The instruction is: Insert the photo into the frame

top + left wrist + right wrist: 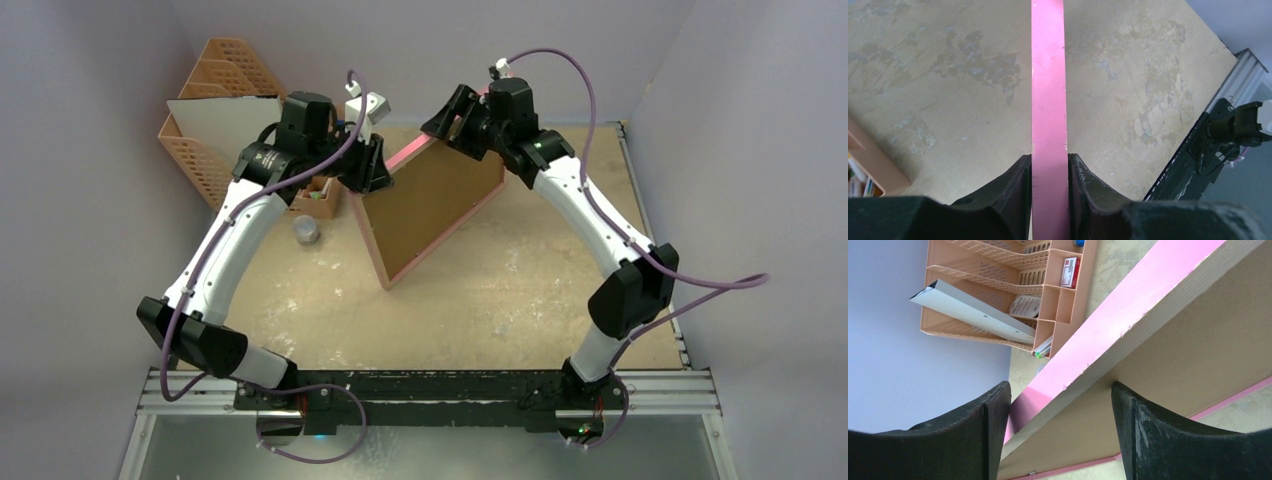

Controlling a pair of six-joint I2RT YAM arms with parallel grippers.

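Note:
The frame is held up off the table, tilted, with pink edges and a brown backing board facing the camera. My left gripper is shut on the frame's upper left edge; in the left wrist view the pink edge runs straight between the fingers of the left gripper. My right gripper is at the top corner. In the right wrist view the right gripper stands open astride the frame's edge. The photo's printed side shows nowhere.
An orange mesh rack stands at the back left with a white sheet leaning in it; I cannot tell whether it is the photo. A small box of pens and a grey cylinder sit beside the left arm on the table.

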